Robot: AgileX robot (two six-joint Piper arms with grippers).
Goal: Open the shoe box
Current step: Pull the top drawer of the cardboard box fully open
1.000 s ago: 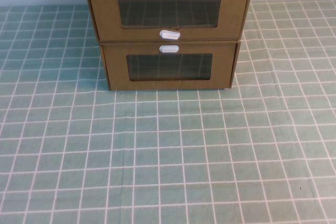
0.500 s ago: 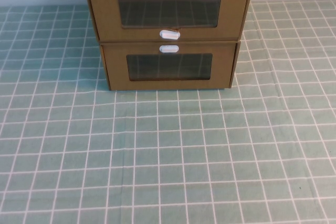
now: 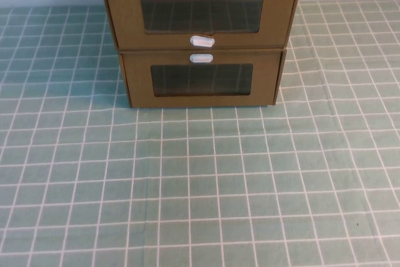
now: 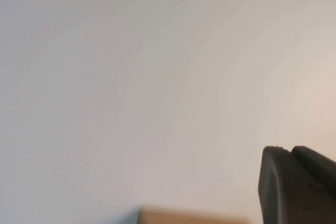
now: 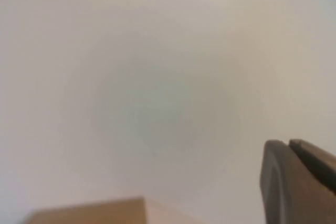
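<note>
left gripper [image 4: 290,153]: hanging out of the high view, its camera facing the pale wall [image 4: 157,77] over a strip of cardboard [image 4: 189,217]; cannot tell whether it is apart or together.
right gripper [image 5: 290,150]: also hanging out of the high view, pressed together on nothing, and looking past the same cardboard; judged to be waiting.
tablecloth [image 3: 200,186]: green check, lying flat and giving the arms free room in front.
lower shoe box [image 3: 137,82]: standing on the cloth at the far middle, front facing the robot so its pull is reachable.
lower tab [image 3: 201,58]: white, sitting at the top of that front, untouched.
upper shoe box [image 3: 122,10]: resting squarely on the lower one, front shut.
upper tab [image 3: 202,41]: sitting just above the lower tab.
step: judged not yet begun, since both fronts are sitting flush.
</note>
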